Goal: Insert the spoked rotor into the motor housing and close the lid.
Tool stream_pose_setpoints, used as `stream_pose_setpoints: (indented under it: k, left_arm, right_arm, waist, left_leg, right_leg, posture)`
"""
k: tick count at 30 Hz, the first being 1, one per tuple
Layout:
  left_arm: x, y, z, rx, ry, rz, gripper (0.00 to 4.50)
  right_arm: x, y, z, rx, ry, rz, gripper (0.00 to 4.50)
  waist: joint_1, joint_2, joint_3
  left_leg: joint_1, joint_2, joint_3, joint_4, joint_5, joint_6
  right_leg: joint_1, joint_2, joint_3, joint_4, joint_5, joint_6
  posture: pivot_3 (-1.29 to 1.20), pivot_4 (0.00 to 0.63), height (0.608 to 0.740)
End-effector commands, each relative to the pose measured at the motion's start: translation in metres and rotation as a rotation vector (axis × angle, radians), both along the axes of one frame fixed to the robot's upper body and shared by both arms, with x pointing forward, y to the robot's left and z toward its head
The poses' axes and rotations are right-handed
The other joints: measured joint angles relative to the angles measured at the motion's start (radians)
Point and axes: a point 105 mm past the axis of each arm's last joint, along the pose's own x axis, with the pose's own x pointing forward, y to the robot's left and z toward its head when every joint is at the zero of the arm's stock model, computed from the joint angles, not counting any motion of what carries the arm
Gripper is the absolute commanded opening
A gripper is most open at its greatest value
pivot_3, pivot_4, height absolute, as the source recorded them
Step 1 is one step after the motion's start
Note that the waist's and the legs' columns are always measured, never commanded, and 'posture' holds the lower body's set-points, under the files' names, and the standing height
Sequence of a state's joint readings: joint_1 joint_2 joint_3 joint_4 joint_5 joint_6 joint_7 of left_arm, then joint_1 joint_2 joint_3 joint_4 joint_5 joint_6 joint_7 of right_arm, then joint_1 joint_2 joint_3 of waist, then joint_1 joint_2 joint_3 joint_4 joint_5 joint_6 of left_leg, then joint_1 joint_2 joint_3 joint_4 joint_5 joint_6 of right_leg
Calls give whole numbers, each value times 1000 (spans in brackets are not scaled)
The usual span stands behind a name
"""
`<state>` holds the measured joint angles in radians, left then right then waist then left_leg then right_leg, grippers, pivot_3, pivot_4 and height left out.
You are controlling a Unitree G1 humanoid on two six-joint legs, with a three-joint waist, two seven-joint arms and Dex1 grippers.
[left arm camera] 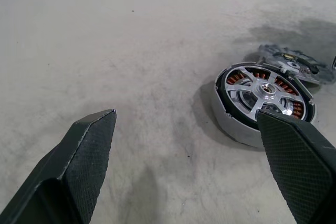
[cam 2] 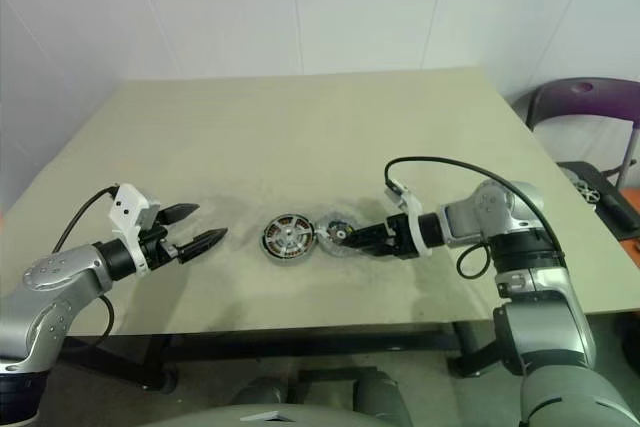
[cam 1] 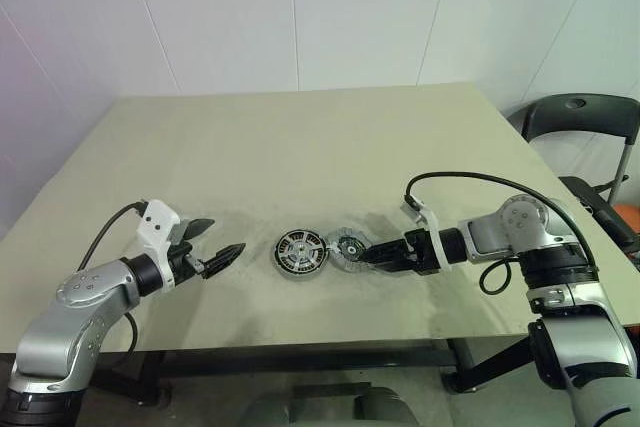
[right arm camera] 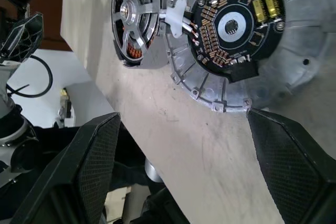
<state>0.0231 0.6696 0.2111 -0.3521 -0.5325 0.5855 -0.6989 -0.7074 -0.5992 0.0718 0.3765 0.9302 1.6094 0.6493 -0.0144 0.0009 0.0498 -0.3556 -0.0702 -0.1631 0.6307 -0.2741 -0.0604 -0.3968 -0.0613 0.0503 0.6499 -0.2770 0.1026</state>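
Silver-rimmed spoked rotor (cam 1: 300,253) seated in copper-wound motor housing (left arm camera: 242,124); we judge insertion done. Grey notched lid (cam 1: 347,248) beside housing, unfitted. Left claw (cam 1: 215,244), right claw (cam 1: 372,252): both apart, empty.

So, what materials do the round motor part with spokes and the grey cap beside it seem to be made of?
The spoked rotor looks like polished metal, probably aluminium: bright silver spokes and rim, with copper-coloured windings showing in the gaps. The lid looks like dull cast metal: matt grey, ribbed, with small screw holes at its edge. It carries a dark circuit board with yellow components.
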Motion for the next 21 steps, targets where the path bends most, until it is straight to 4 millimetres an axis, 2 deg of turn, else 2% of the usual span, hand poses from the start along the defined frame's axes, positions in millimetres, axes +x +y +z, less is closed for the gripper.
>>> stream_pose_setpoints:
  k: [1,8,21]
  left_arm:
    - [4,1,11,14,-40,-12,4499]
    - [4,0,11,16,-42,-14,4499]
    - [7,0,12,24,-53,-15,4499]
  right_arm:
    - [1,2,7,22,-18,-5,4025]
    - [-2,5,-5,4,11,-19,4025]
    - [18,13,-13,53,22,-191,4025]
  waist:
    - [0,0,0]
    - [-2,0,0]
    - [-4,0,0]
  left_leg:
    - [0,0,0,0,0,0]
    - [0,0,0,0,0,0]
    - [2,1,0,1,0,0]
  right_leg:
    - [0,0,0,0,0,0]
    - [0,0,0,0,0,0]
    - [1,1,0,1,0,0]
  posture:
    - [0,0,740]
    - [0,0,740]
    - [0,0,740]
